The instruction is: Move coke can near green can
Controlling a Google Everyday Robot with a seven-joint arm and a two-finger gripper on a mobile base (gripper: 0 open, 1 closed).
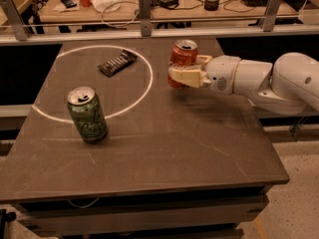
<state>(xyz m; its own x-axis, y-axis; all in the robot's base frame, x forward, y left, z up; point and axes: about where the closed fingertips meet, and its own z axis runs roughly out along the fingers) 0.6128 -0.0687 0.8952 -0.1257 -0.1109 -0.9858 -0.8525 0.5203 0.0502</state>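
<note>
In the camera view the gripper [182, 76] reaches in from the right, fingers clamped on the upright coke can [183, 54], which seems held just off the surface [199, 148], though that is hard to judge. The green can [87, 114] stands upright well apart, leftward and nearer the front edge.

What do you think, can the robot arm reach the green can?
Probably yes. The end effector holds the red can, and nothing stands between it and the green can; the snack bar lies farther back.
</note>
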